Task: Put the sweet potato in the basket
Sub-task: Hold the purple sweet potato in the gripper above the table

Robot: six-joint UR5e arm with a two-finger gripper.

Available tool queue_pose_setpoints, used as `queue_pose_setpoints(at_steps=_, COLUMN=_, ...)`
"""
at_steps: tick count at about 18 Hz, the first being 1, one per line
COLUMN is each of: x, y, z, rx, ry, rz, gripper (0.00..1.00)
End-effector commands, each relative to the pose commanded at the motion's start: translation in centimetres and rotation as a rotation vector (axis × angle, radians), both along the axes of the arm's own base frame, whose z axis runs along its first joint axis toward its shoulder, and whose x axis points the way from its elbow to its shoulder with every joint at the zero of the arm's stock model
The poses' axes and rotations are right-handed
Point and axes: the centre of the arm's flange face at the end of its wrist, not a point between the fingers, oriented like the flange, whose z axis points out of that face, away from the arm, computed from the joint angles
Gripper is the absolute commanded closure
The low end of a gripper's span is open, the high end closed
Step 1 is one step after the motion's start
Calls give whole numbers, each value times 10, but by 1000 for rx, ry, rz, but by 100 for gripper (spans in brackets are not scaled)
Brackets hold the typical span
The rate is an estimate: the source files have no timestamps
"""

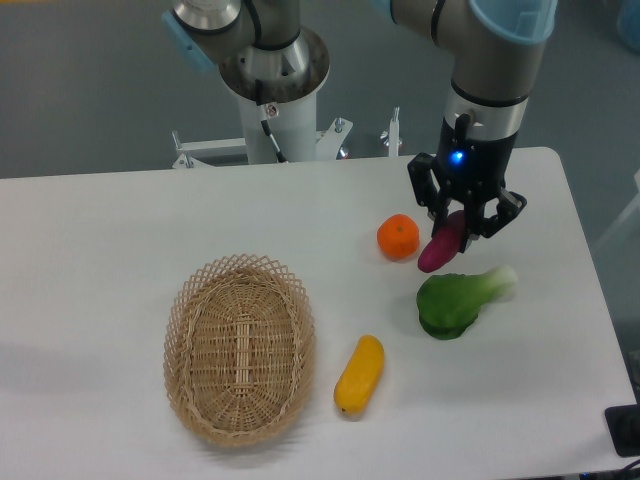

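Observation:
The sweet potato (440,246) is a small magenta-purple tuber, tilted, with its upper end between the fingers of my gripper (458,222). The gripper is shut on it and holds it at the right of the table, beside the round orange fruit and above the green vegetable. Its lower tip is clear of the table. The basket (240,345) is a large tan oval wicker basket at the front left, with nothing in it, well apart from the gripper.
A round orange fruit (398,237) lies just left of the sweet potato. A green leafy vegetable (460,298) lies right below it. A yellow-orange elongated vegetable (359,374) lies just right of the basket. The robot's base (272,75) stands at the back.

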Motion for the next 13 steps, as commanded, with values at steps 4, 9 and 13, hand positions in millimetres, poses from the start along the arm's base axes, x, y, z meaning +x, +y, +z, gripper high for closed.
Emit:
queue_pose_setpoints(at_steps=4, x=0, y=1, z=-1, rx=5, ry=7, rz=1, gripper=68)
queue_pose_setpoints(at_steps=9, x=2, y=3, z=-3, rx=5, ry=-2, rz=19, gripper=68)
queue_pose_setpoints(at_steps=13, x=18, y=21, z=-11, rx=0, ry=-24, rz=30, gripper=68)
